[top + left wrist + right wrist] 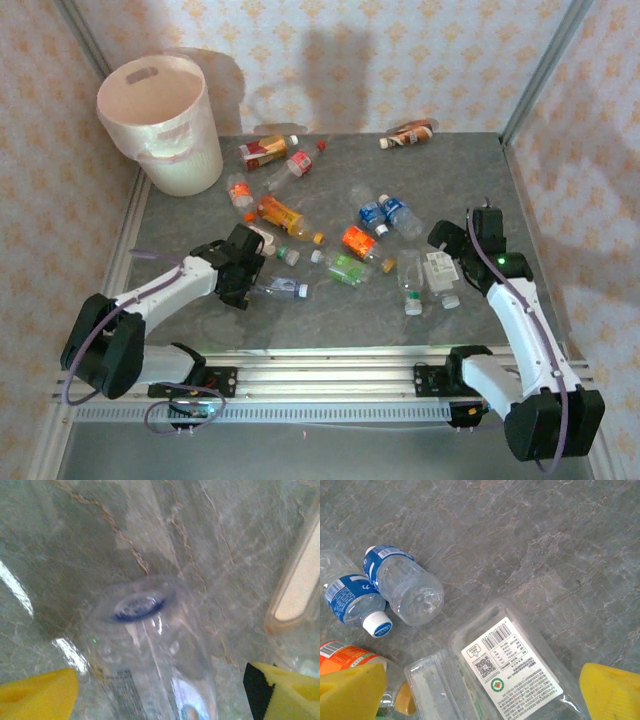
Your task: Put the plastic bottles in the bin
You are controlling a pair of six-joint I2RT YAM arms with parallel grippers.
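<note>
The bin (160, 120), a round off-white bucket, stands at the back left corner. Plastic bottles lie scattered over the table: a red-labelled one (265, 152), an orange one (283, 214), two blue ones (385, 213) (402, 582), a green one (347, 267). My left gripper (245, 275) (161, 692) is low at the front left, its yellow fingers (40, 695) on either side of a clear bottle (280, 290) (150, 655) with a white cap; a gap shows at the right finger. My right gripper (447, 240) (480, 695) hangs open above a flat clear container (520, 670).
That flat container with a white label (440, 270) lies at the front right beside a clear bottle (411, 282). Another bottle (408, 135) lies at the table's back edge. Metal frame posts and patterned walls enclose the grey marbled table (450, 170).
</note>
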